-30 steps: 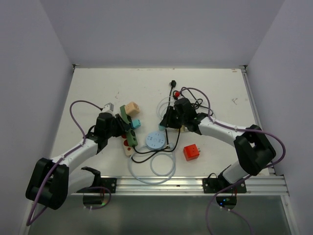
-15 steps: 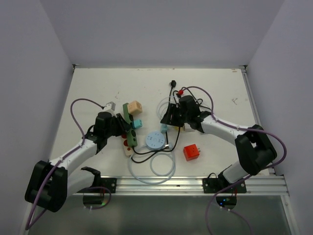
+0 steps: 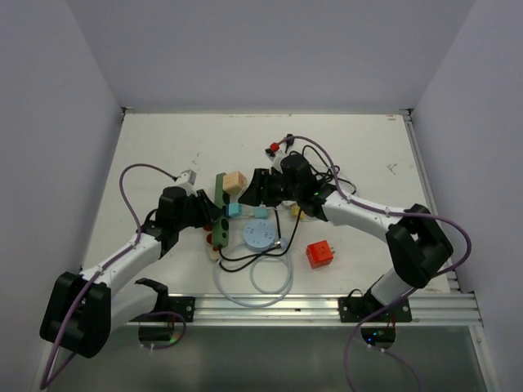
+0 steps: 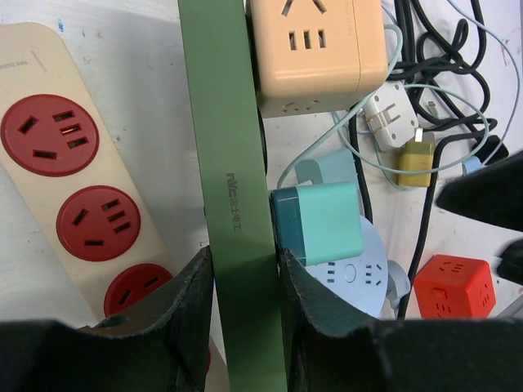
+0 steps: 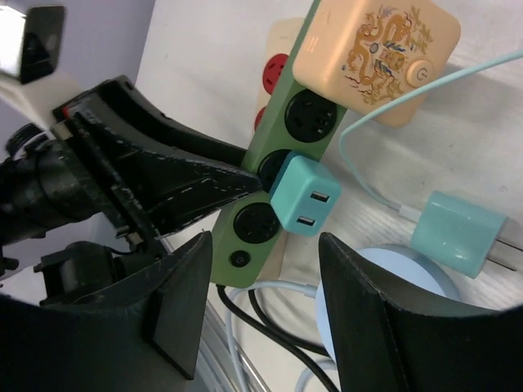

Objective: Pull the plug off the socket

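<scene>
Right arm has swung left toward frame centre in the top view, and the green strip is now turned more upright. Left gripper [image 4: 243,269] is clamped on the green power strip [image 4: 233,163], at lower centre of the left wrist view. Teal plug [image 4: 317,222] is seated in one of the strip's sockets, on its right face. Right gripper [image 5: 265,245] is spread open, just short of the plug and not touching it. Step in hand is the approach. Next move likely calls for closing on the teal cube and pulling straight out. Peach cube socket [image 4: 315,49] lies beyond, at frame top.
</scene>
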